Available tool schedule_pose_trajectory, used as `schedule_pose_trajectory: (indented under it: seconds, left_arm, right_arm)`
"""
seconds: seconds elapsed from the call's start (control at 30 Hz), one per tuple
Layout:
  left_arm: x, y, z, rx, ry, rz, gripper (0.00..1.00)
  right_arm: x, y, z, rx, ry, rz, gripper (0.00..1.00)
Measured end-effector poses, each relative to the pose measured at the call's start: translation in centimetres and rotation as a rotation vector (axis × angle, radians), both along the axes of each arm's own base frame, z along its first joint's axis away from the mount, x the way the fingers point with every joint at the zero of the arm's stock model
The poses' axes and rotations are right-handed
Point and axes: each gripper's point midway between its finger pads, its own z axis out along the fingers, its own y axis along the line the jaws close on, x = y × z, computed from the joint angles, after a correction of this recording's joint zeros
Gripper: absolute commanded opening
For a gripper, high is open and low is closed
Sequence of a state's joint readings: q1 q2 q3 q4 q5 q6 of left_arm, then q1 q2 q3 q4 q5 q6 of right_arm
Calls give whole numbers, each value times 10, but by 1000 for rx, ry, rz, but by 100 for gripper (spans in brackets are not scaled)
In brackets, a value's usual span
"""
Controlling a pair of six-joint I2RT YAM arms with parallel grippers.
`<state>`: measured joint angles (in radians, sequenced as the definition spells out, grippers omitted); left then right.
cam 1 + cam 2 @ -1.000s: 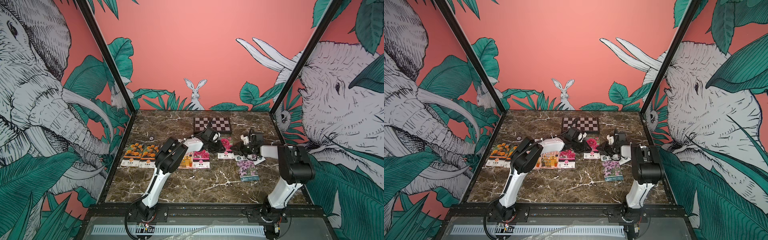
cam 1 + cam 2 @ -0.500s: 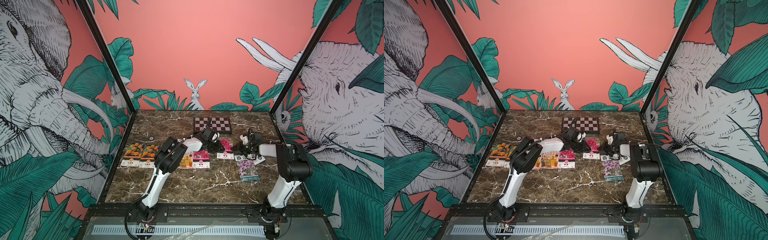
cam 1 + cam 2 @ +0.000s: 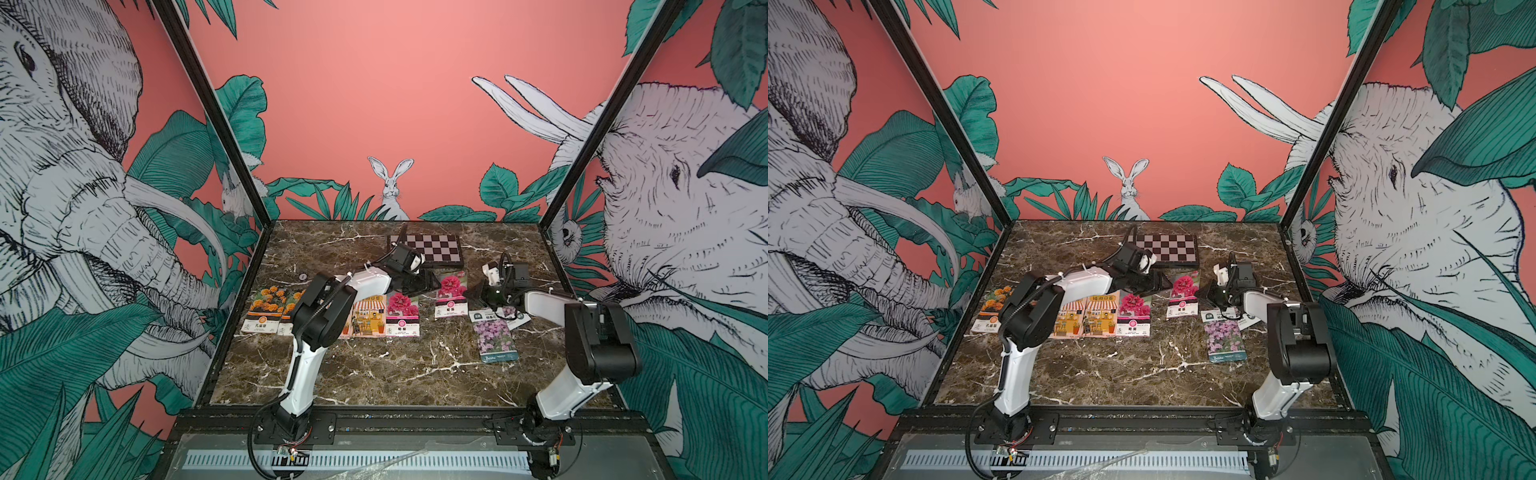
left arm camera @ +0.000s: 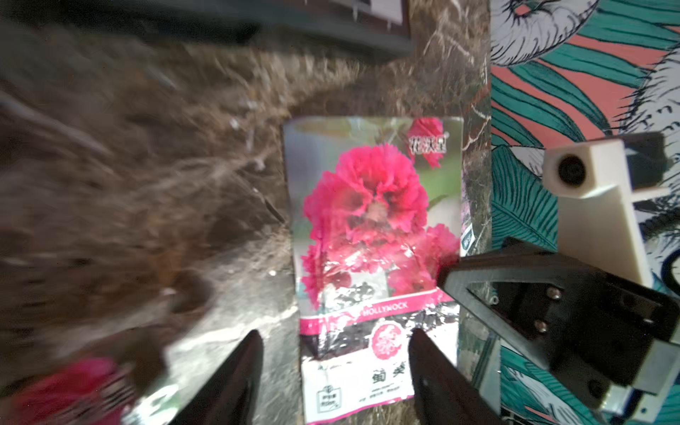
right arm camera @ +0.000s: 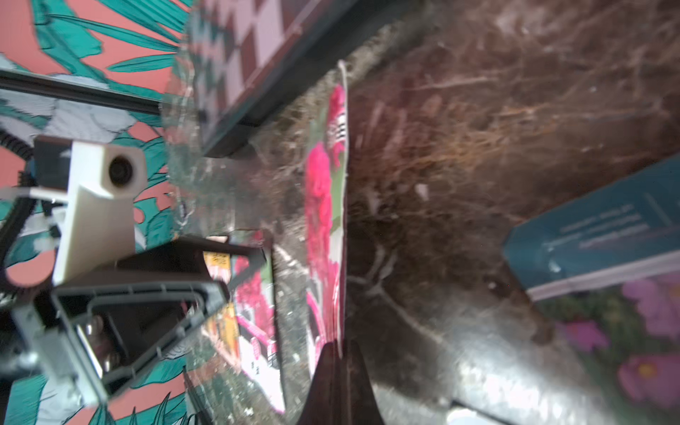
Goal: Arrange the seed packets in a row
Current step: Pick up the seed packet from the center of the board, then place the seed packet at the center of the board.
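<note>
— Where is the left claw [image 4: 335, 333]?
— Low over the counter [image 3: 374, 374], spread wide. One tip sits over the label end of the far magenta packet [image 4: 371, 235], the other over bare marble beside it. It grips nothing.
— And the right claw [image 5: 338, 346]?
— Pressed together on that same packet's right edge. From its wrist the sheet shows edge-on, running straight into the pinch.
— How do the packets lie?
— From the left, in both top views: two marigold packets [image 3: 266, 309], two shop packets [image 3: 1100, 316] and the near magenta packet [image 3: 402, 315], side by side with edges touching. The left arm covers part of them.
— And the pinched one?
— Right of that row, across a gap, and a little farther back, near the chequered board [image 3: 432, 249].
— The lilac ones?
— One lilac packet [image 3: 494, 340] lies to the right, nearer than the row. A second lilac packet [image 3: 517, 318] peeks out beside it, partly under the right arm.
</note>
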<state>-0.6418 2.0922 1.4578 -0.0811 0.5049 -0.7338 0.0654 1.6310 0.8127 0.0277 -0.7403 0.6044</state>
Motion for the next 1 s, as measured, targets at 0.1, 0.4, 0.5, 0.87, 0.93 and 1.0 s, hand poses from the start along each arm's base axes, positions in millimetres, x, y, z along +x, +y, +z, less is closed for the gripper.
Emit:
schedule_pose_trajectory:
  seconds: [0.1, 0.4, 0.5, 0.87, 0.93, 1.0]
  left_arm:
    - [11, 26, 26, 19, -60, 49, 82]
    - [3, 87, 47, 220, -197, 112, 99]
    - [-1, 106, 38, 294, -202, 128, 99]
    - [2, 132, 36, 373, -220, 164, 99]
    - [1, 133, 35, 375, -218, 164, 99]
    - [0, 133, 34, 377, -214, 163, 99]
  right_arm:
    - [-13, 3, 16, 20, -16, 13, 0]
    - [-56, 27, 26, 47, 32, 93, 0]
    - [-65, 35, 19, 38, 67, 114, 0]
    - [-68, 39, -31, -43, 202, 98, 0]
    - [-64, 40, -31, -46, 193, 94, 0]
    - [-60, 41, -31, -44, 188, 86, 0]
